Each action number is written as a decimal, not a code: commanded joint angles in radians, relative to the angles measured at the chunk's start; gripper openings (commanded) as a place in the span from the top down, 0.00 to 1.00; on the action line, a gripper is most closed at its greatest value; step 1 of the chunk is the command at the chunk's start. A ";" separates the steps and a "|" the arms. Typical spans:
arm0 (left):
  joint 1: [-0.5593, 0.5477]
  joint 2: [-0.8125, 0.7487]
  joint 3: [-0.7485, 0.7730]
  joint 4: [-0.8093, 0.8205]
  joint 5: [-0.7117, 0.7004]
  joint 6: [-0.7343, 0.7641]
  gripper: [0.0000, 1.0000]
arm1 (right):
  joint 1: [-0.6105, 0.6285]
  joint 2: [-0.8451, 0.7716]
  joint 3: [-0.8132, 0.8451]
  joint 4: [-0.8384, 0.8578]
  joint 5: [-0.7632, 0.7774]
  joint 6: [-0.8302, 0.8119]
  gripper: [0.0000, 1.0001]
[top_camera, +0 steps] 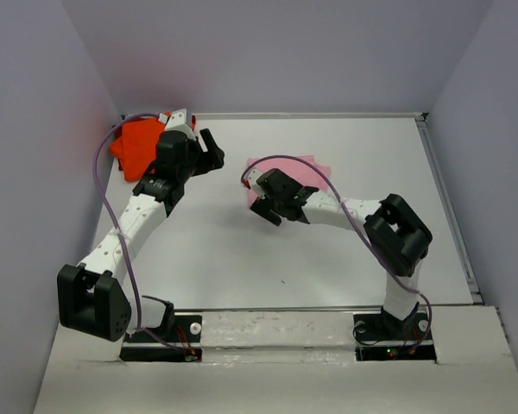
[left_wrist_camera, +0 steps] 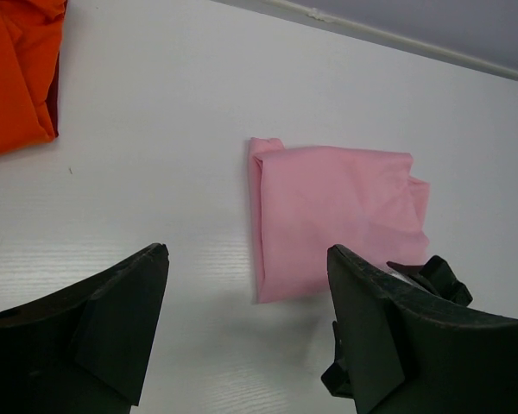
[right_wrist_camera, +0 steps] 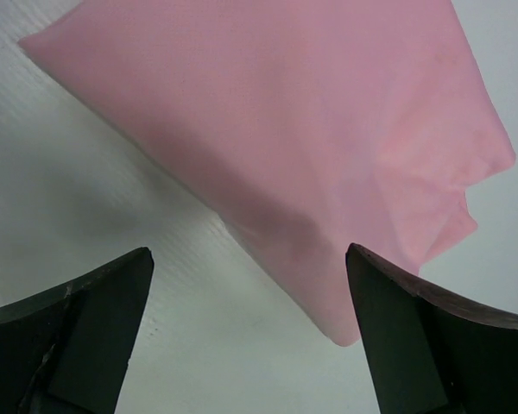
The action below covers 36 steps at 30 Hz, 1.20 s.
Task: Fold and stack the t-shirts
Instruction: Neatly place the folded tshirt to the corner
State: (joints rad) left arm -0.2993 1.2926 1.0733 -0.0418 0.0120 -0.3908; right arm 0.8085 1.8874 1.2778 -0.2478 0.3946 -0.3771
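The pink shirt (left_wrist_camera: 337,216) lies folded in a rough rectangle mid-table (top_camera: 242,267). It is well apart from the orange shirt (top_camera: 136,145) bunched in the far left corner, which has a sliver of red shirt (left_wrist_camera: 53,95) at its edge. The right fingers (right_wrist_camera: 86,328) hang spread wide and empty over the pink shirt's near corner. The left fingers (left_wrist_camera: 95,328) are also wide and empty, between the two shirts.

The fold looks done apart from a ragged flap on one side. To move the shirt cleanly, the right fingers should pinch every layer at the thick folded edge, not the loose flap, then carry it low so nothing falls open. The left arm seems better placed for the orange shirt.
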 commanded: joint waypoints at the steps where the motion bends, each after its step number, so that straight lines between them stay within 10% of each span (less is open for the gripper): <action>1: 0.005 -0.012 0.007 0.033 0.019 0.001 0.17 | -0.012 0.027 0.008 0.108 0.052 -0.043 0.02; 19: 0.003 -0.016 0.008 0.033 0.011 0.004 0.17 | -0.057 0.236 0.117 0.122 0.125 -0.059 0.25; 23: 0.003 -0.004 0.014 0.019 -0.001 -0.002 0.17 | -0.057 0.239 0.126 0.081 0.102 -0.040 0.68; 24: 0.005 0.008 0.020 0.002 -0.021 -0.013 0.17 | -0.057 0.239 0.130 0.074 0.115 -0.026 1.00; 36: 0.057 0.292 -0.033 0.089 0.205 -0.308 0.13 | -0.066 0.147 0.147 -0.041 0.076 0.029 1.00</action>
State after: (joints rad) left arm -0.2710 1.5208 1.0714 -0.0311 0.0921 -0.5755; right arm 0.7471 2.0888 1.4075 -0.2226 0.5003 -0.3794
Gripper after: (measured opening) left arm 0.865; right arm 0.071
